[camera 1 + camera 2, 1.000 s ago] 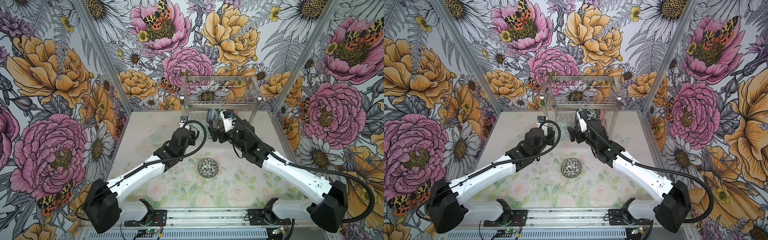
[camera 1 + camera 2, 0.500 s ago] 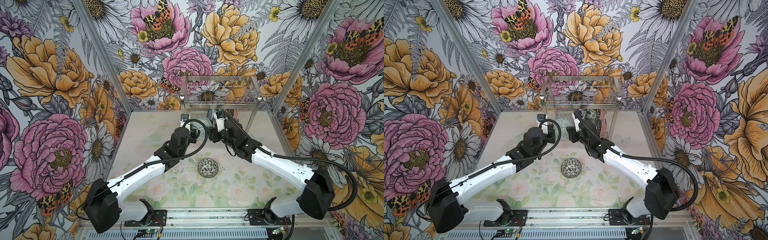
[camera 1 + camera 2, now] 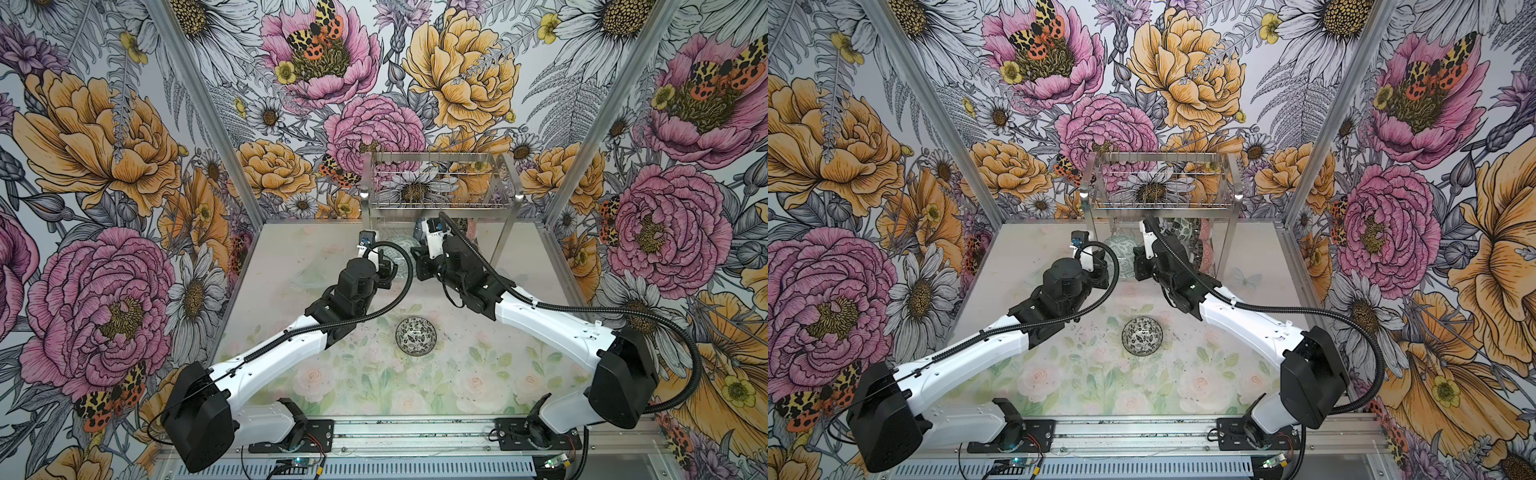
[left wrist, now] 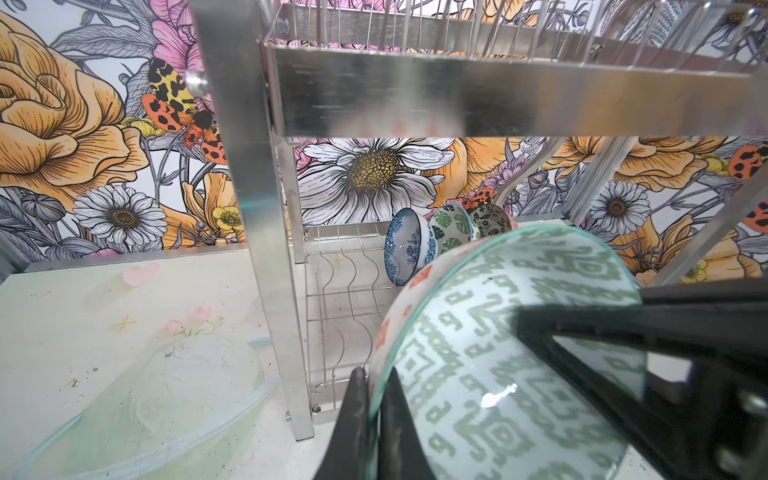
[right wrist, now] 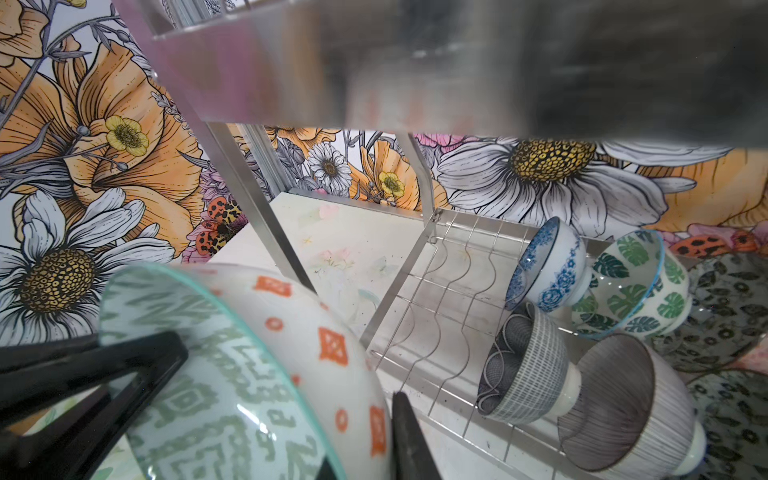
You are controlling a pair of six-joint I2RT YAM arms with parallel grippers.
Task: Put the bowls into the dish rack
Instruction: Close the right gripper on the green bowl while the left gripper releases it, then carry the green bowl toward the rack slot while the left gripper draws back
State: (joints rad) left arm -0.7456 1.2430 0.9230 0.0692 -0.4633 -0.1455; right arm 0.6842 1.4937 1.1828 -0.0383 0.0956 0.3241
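Floral wallpaper everywhere, plus a pale counter (image 3: 374, 390) with faded roses printed on it. Both arms are on the same bowl right now. The green-patterned bowl (image 4: 498, 332), with little orange marks on its outside, is tipped up on its edge right at the front of the dish rack (image 3: 436, 199), by the lower shelf and close to the left front leg. It isn't slotted into the wavy wires.

The left gripper (image 4: 374, 378) has its jaws pinched tight on the rim, one side inside and one outside. The right gripper (image 5: 374, 419) has its jaws clamped on the bowl wall across from it. Its outer finger (image 5: 409, 436) is easy to spot, while the inner one is mostly hidden by the bowl.

Further along that shelf, a blue floral bowl (image 5: 548, 266), green leaf bowl (image 5: 636, 286), grey net-patterned bowl (image 5: 523, 365), grey striped bowl (image 5: 623, 403) and black-and-white leafy bowl (image 5: 731, 299) stand on edge, leaning into each other.

A black-and-white floral bowl (image 3: 417, 336) sits upright on the counter between the arms, well apart from the rack. A see-through dish (image 4: 145, 399) lies near that left leg.
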